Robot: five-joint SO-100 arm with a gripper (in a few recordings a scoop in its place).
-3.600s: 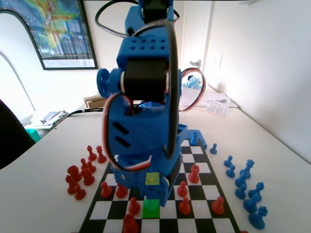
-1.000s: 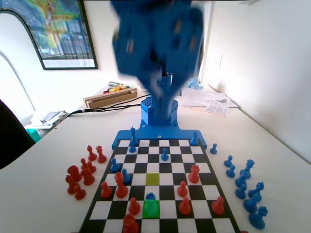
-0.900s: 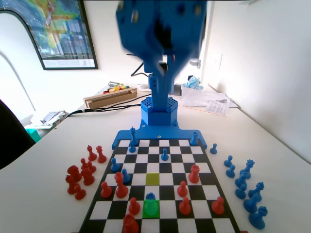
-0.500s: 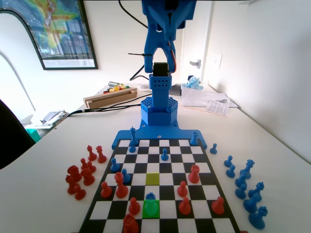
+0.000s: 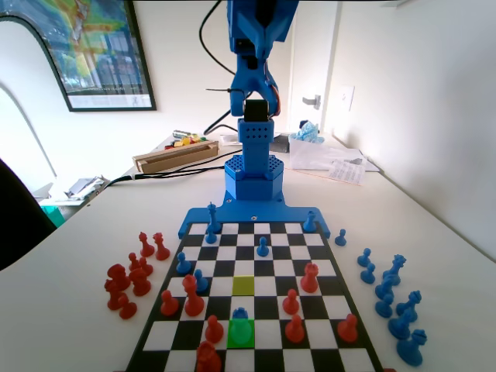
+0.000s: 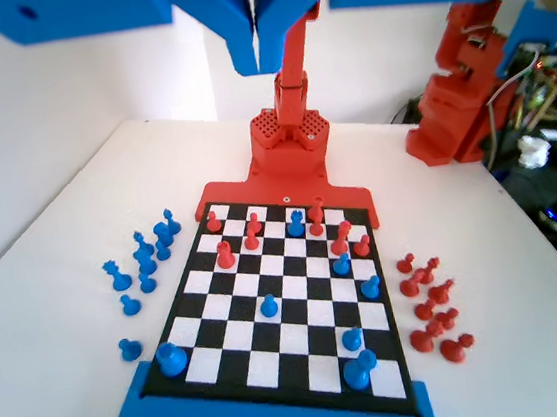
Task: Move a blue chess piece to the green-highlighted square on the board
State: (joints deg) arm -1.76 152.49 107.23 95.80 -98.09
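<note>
the blue chess piece [image 5: 240, 315] stands upright on the green-highlighted square [image 5: 240, 332], at the far edge of that square in the fixed view, one row in from the near end of the board [image 5: 339, 307]. a red piece [image 5: 214, 331] stands just beside it on the left, another red piece [image 5: 294, 329] one square off on the right. the yellow-green square [image 5: 243, 285] lies two rows farther along the same file, bare

blue arm [image 5: 254, 93] raised upright over its base at the far end of the board, well above the pieces. in the wrist view the gripper [image 6: 258, 52] hangs at the top edge, high over the board, its two jaws pressed together with only a thin seam between them and nothing held

in the wrist view the blue chess piece [image 6: 315, 217] sits in the second row from the far end, among red pieces, touching none

loose blue pieces [image 5: 391, 296] grouped on the table right of the board in the fixed view, loose red pieces [image 5: 128, 277] on the left
</note>
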